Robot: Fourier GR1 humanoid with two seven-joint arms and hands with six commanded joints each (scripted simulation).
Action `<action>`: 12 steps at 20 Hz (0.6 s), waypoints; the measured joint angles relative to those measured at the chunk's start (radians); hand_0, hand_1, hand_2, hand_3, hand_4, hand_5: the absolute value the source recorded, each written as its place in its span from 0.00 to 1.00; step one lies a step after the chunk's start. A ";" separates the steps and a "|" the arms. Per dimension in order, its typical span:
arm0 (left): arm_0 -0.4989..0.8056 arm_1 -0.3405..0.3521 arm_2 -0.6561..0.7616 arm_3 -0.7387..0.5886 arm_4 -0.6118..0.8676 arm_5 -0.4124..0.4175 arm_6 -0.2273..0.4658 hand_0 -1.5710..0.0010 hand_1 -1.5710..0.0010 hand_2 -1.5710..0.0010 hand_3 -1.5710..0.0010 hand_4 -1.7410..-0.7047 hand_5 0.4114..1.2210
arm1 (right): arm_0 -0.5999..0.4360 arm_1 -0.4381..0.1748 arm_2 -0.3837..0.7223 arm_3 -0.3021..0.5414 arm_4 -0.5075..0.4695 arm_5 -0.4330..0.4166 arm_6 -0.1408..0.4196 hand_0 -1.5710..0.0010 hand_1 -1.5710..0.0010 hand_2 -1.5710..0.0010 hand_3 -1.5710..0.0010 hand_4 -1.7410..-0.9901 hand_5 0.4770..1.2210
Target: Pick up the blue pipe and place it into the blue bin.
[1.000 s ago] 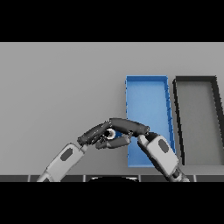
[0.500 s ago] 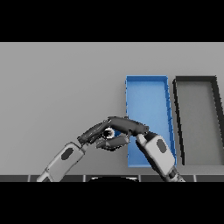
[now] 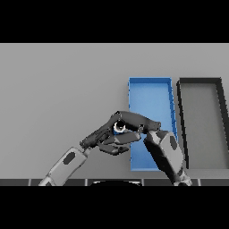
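The right hand (image 3: 134,121) reaches from the lower right toward the left, and its fingers are curled around the blue pipe (image 3: 120,127), of which only a small round end with a white rim shows between the fingers. This hand with the pipe is just beside the left wall of the blue bin (image 3: 150,89), near the front part of the bin, so the pipe is over the grey table (image 3: 58,89) and not inside the bin. The left hand (image 3: 99,136) comes from the lower left and lies close under the right hand, touching or almost touching it; I cannot tell if its fingers are open or closed. A black bin (image 3: 201,82) stands just beside the blue bin, toward the right edge of the table.
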State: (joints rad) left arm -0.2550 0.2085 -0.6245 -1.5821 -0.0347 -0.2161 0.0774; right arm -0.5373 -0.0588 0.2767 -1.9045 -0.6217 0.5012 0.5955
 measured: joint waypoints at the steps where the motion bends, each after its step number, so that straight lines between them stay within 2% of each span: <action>1: -0.002 -0.004 0.000 -0.002 0.000 0.003 0.008 1.00 1.00 1.00 1.00 0.80 0.11 | -0.040 -0.036 -0.007 0.003 -0.054 -0.060 0.007 0.00 0.00 0.00 0.00 0.09 0.96; 2: -0.004 0.004 0.008 0.003 0.007 -0.003 0.009 1.00 1.00 1.00 1.00 0.79 0.11 | -0.102 -0.082 -0.014 0.008 -0.119 -0.145 0.006 0.00 0.00 0.00 0.00 0.07 0.93; 5: 0.000 0.001 0.002 -0.011 0.014 -0.007 0.016 1.00 1.00 1.00 1.00 0.80 0.11 | -0.269 -0.145 -0.104 0.031 -0.272 -0.259 -0.007 0.00 0.00 0.00 0.00 0.04 0.88; 7: 0.007 -0.004 -0.013 -0.012 -0.007 0.001 0.004 1.00 1.00 1.00 1.00 0.80 0.11 | -0.367 -0.196 -0.161 0.082 -0.273 -0.272 -0.033 0.00 0.00 0.00 0.00 0.02 0.86; 9: 0.014 0.022 0.000 -0.032 0.006 -0.009 -0.021 1.00 1.00 1.00 1.00 0.81 0.10 | -0.436 -0.241 -0.217 0.140 -0.269 -0.317 -0.042 0.00 0.00 0.00 0.00 0.01 0.85; 12: 0.021 0.021 -0.005 -0.043 0.013 -0.016 -0.008 1.00 1.00 1.00 1.00 0.80 0.10 | -0.491 -0.276 -0.259 0.267 -0.164 -0.362 -0.069 0.00 0.00 0.00 0.00 0.01 0.88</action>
State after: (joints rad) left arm -0.2342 0.2298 -0.6296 -1.6254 -0.0218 -0.2316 0.0697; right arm -1.0283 -0.3350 0.0178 -1.6376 -0.7855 0.1392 0.5268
